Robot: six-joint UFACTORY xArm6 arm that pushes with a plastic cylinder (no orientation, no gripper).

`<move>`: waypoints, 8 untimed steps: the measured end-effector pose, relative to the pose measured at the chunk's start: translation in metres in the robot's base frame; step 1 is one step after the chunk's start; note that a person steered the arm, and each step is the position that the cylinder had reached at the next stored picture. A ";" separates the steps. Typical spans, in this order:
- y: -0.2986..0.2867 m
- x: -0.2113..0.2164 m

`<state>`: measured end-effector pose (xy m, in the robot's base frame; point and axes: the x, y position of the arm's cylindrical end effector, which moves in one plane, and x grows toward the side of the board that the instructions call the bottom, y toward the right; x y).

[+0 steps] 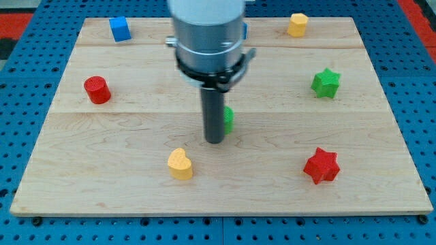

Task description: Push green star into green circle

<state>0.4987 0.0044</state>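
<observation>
The green star [325, 83] sits at the view's right, in the upper half of the wooden board [122, 177]. A green block [228, 119], the green circle, is mostly hidden behind my rod near the board's middle; only its right edge shows. My tip [214, 141] rests on the board just left of and touching or almost touching that green block. The green star is far to the right of my tip, apart from it.
A blue cube [120, 28] is at the top left, a red cylinder [97, 90] at the left, a yellow heart [180, 164] below my tip, a red star [321, 165] at the bottom right, a yellow block [297, 24] at the top right.
</observation>
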 end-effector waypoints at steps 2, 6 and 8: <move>0.027 -0.040; 0.269 -0.087; 0.225 -0.119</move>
<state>0.3795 0.2292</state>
